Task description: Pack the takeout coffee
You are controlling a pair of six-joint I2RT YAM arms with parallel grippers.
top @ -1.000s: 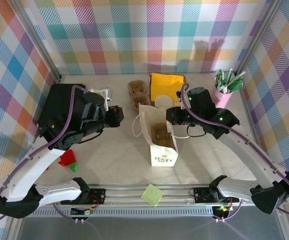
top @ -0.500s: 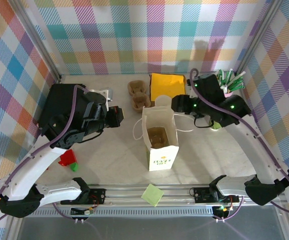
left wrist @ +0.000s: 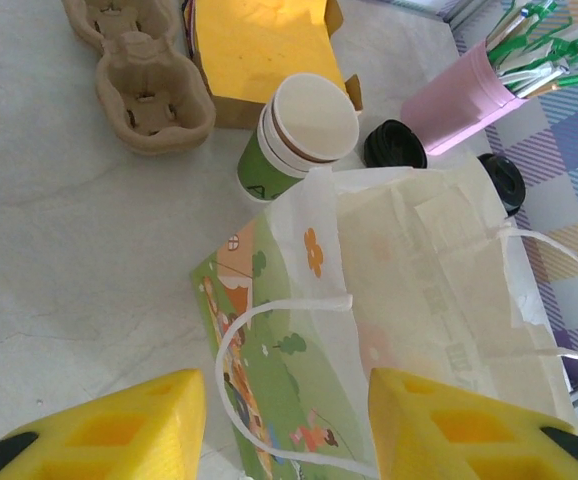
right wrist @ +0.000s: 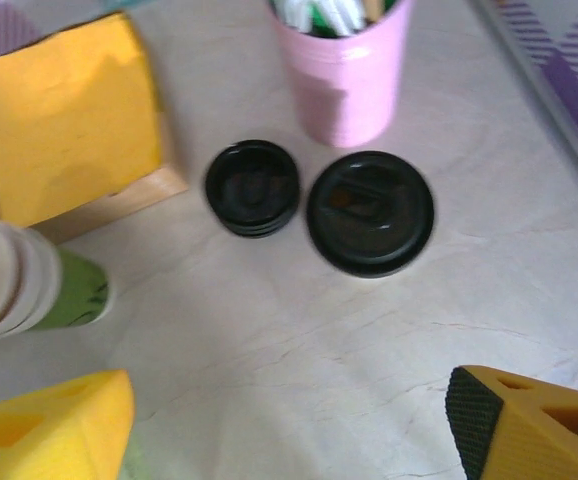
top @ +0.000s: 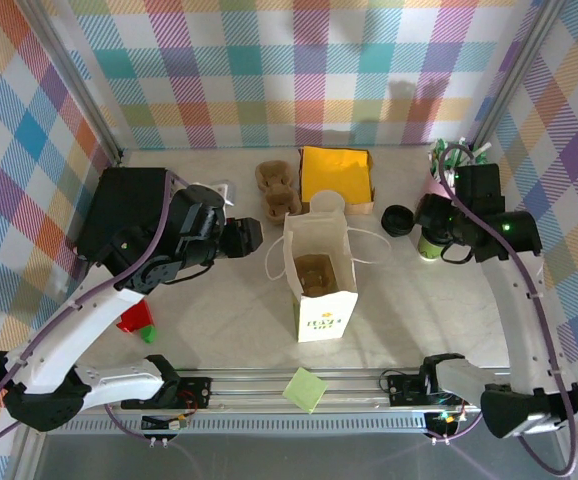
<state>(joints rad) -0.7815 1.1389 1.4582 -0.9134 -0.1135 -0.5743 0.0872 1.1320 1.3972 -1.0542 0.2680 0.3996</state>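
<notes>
Beside paper bag (top: 325, 312), left jaws apart, right jaws wide, both empty

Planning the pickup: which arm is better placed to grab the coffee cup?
Right. The right gripper hangs open close by the lidded coffee cup, to the right of the bag. The left gripper is on the bag's other side, so the bag stands in its way.

Cup stack (top: 327, 205) behind bag (top: 327, 318) (lids (top: 397, 218) rightward)
</notes>
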